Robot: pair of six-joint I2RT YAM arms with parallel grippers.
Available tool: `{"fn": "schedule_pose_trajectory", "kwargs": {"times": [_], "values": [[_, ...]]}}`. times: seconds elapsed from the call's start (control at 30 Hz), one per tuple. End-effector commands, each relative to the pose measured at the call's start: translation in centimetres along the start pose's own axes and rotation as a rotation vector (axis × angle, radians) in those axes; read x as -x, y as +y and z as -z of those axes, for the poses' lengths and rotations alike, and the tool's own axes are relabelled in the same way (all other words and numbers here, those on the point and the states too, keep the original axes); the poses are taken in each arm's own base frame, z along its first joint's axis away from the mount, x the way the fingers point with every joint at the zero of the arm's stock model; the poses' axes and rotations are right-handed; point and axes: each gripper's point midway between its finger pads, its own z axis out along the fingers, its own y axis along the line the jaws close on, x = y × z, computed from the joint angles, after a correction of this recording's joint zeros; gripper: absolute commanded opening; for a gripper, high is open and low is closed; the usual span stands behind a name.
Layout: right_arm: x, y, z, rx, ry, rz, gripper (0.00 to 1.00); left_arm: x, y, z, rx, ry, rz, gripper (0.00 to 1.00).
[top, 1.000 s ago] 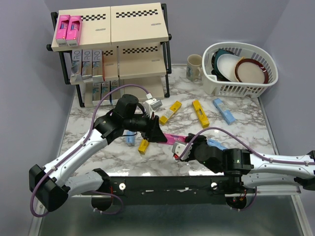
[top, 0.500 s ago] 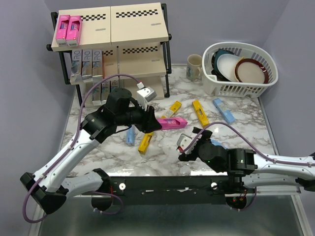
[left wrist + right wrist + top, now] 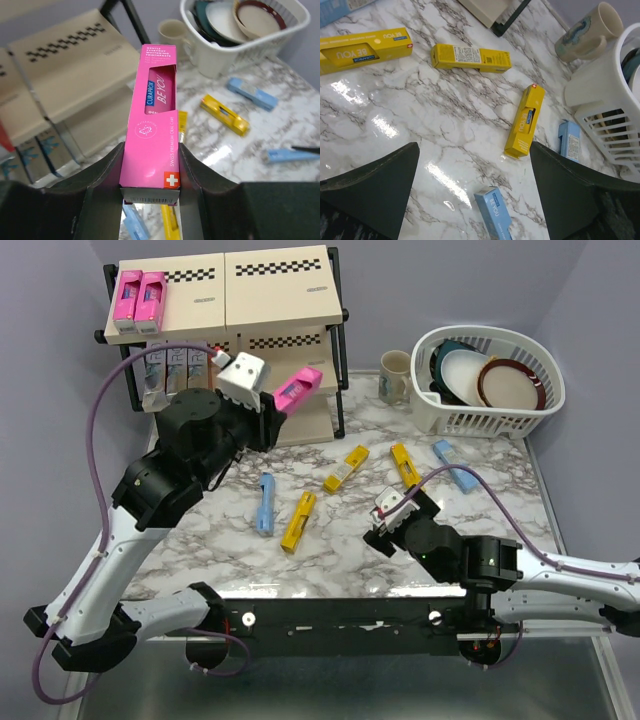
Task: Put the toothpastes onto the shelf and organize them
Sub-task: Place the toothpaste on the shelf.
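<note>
My left gripper [image 3: 279, 404] is shut on a pink toothpaste carton [image 3: 301, 387], held in the air in front of the shelf's [image 3: 280, 285] middle tier. In the left wrist view the carton [image 3: 156, 110] sits squarely between the fingers [image 3: 102, 167]. Two pink cartons [image 3: 140, 296] stand on the top board and silver ones [image 3: 175, 365] on the tier below. Loose on the marble lie yellow [image 3: 298, 521] [image 3: 346, 468] [image 3: 406, 470] and light blue [image 3: 265, 503] [image 3: 455, 465] cartons. My right gripper [image 3: 472, 185] hangs open over the table, well above a light blue carton [image 3: 492, 212].
A white dish basket [image 3: 470, 420] with plates stands at the back right, a mug [image 3: 395, 375] beside it. The shelf's black frame post [image 3: 337, 390] stands just right of the held carton. The left arm's purple cable [image 3: 100, 440] loops out to the left.
The left gripper has carried the pink carton up from the table's middle and back toward the shelf. The right gripper opened, let go of that carton, and shifted slightly right.
</note>
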Motion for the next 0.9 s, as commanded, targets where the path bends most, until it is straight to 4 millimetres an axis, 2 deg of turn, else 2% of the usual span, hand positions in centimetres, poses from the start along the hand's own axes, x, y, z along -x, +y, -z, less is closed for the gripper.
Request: {"fn": "schedule_pose_trajectory", "kwargs": {"times": [0.0, 0.2, 0.3, 0.43, 0.57, 0.67, 0.8, 0.87], "values": [[0.0, -1.1, -0.2, -0.020, 0.030, -0.114, 1.00, 7.4, 5.2, 1.3, 0.309, -0.172, -0.032, 0.21], [-0.9, -1.1, -0.2, 0.000, 0.038, -0.138, 1.00, 13.1, 7.7, 2.0, 0.472, -0.255, -0.087, 0.22], [-1.0, -1.1, 0.0, 0.004, 0.034, -0.144, 1.00, 14.7, 8.9, 1.6, 0.525, -0.259, -0.109, 0.22], [-1.0, -0.8, 0.0, 0.021, 0.034, -0.143, 1.00, 15.1, 12.6, 0.7, 0.613, -0.246, -0.097, 0.22], [-1.3, -0.4, -0.1, 0.034, 0.048, -0.136, 1.00, 14.8, 17.6, 0.7, 0.712, -0.235, -0.058, 0.22], [-1.5, -0.2, -0.1, 0.042, 0.053, -0.136, 1.00, 14.6, 19.2, -0.1, 0.729, -0.227, -0.056, 0.24], [-1.6, 0.0, -0.2, 0.050, 0.057, -0.130, 1.00, 14.4, 22.4, -0.2, 0.789, -0.211, -0.055, 0.25], [-1.6, 0.1, -0.2, 0.056, 0.057, -0.129, 1.00, 14.4, 23.0, -0.7, 0.776, -0.206, -0.058, 0.27]]}}
